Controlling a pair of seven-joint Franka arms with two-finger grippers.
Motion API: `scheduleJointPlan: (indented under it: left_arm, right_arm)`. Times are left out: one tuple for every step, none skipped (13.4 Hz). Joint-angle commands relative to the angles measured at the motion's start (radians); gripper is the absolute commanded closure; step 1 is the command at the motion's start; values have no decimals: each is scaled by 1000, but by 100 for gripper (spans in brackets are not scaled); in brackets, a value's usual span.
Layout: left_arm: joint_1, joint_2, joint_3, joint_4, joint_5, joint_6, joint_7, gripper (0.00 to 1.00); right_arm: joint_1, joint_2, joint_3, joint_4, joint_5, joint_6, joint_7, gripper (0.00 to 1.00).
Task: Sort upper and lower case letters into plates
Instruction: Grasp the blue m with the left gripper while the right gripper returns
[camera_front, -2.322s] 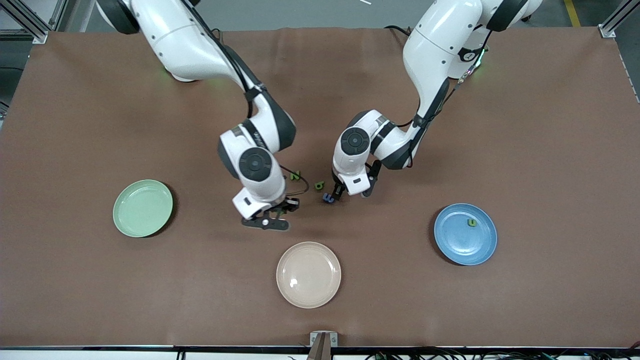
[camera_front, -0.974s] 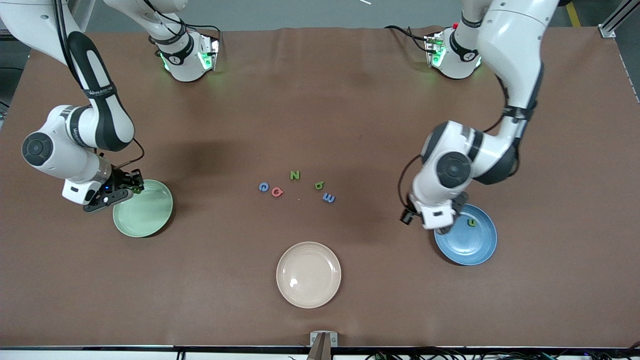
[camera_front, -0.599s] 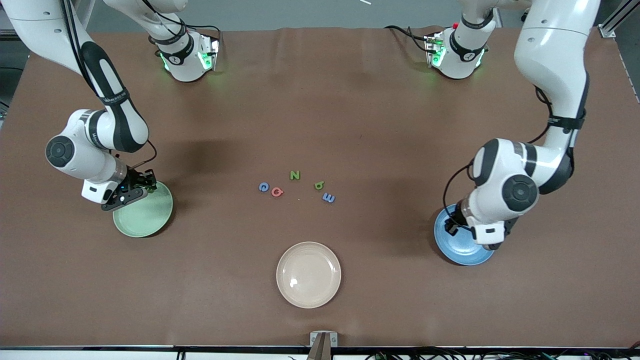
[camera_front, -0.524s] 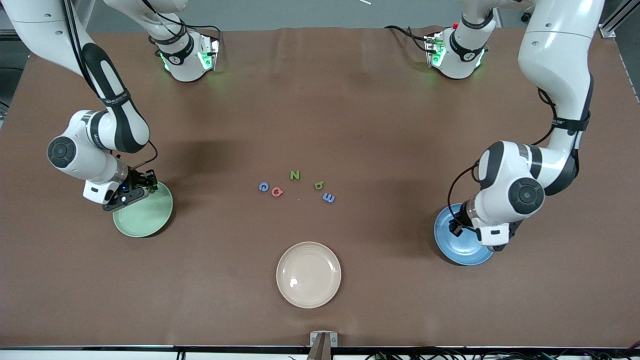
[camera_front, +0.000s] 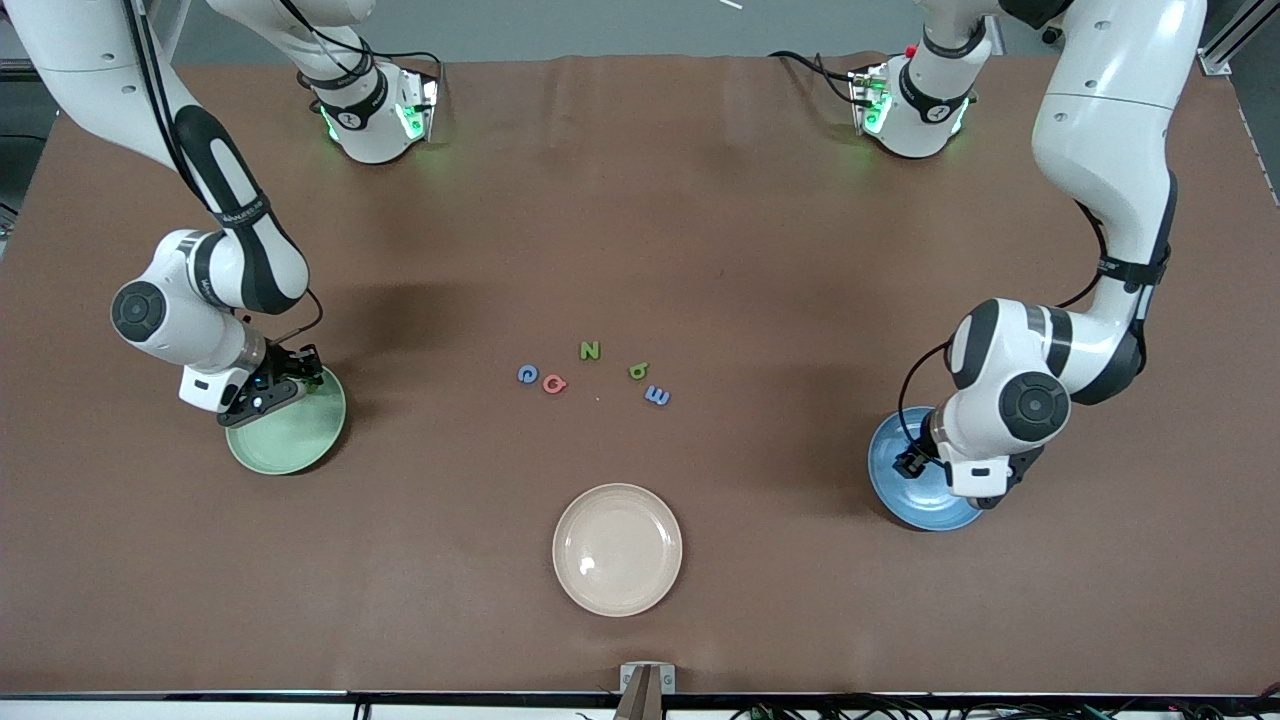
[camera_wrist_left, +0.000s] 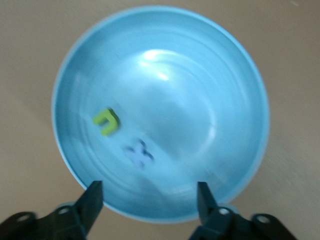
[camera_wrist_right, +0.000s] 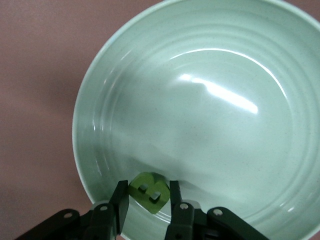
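Observation:
My right gripper (camera_front: 298, 380) hangs over the rim of the mint green plate (camera_front: 290, 440), on the side away from the front camera. It is shut on a green letter (camera_wrist_right: 149, 191), held just above the plate (camera_wrist_right: 210, 125). My left gripper (camera_front: 985, 492) is open and empty over the blue plate (camera_front: 890, 482). In the left wrist view that plate (camera_wrist_left: 210, 90) holds a green letter (camera_wrist_left: 106, 121) and a blurred pale blue letter (camera_wrist_left: 139, 153). Several letters lie mid-table: blue (camera_front: 527, 374), pink (camera_front: 554, 383), green N (camera_front: 590, 350), green (camera_front: 638, 371), blue (camera_front: 657, 396).
A cream-beige plate (camera_front: 617, 549) sits near the table's front edge, nearer the front camera than the loose letters. The mint plate is toward the right arm's end of the brown table, the blue plate toward the left arm's end.
Both arms swung from the middle letters out to the plates. The right gripper carried a green letter over the mint plate. The left gripper crossed the blue plate, where a pale blue letter now lies.

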Motion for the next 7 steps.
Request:
scheduleJointPlan:
  left_arm:
    - [-100,-19,-36,-4,20,-9,-125,0]
    - [-149,-12,-36,18,26,-9,-138,0]
    - [-195,-1,-36,32,27,-2,-136,0]
    - [-245,7,-36,33,30,1,-139,0]
    - [-289,24,-36,62,29,1,-148,0]
    - [-316,43,-36,91,26,3,-170,0]
    - [-336,65,-36,114,21,6,-214,1]
  right_arm:
    - [-4,0,5,-9,31,20,-30,90]
    - [-4,1,5,-9,33,21,-30,89]
    - [-4,1,5,-9,34,21,-30,86]
    - [-4,1,5,-8,34,20,-30,67]
    - [-4,1,5,-5,34,15,-28,22]
    - [-2,-2,3,3,34,3,-25,1]
    - [0,-11,3,14,34,-31,-24,0]
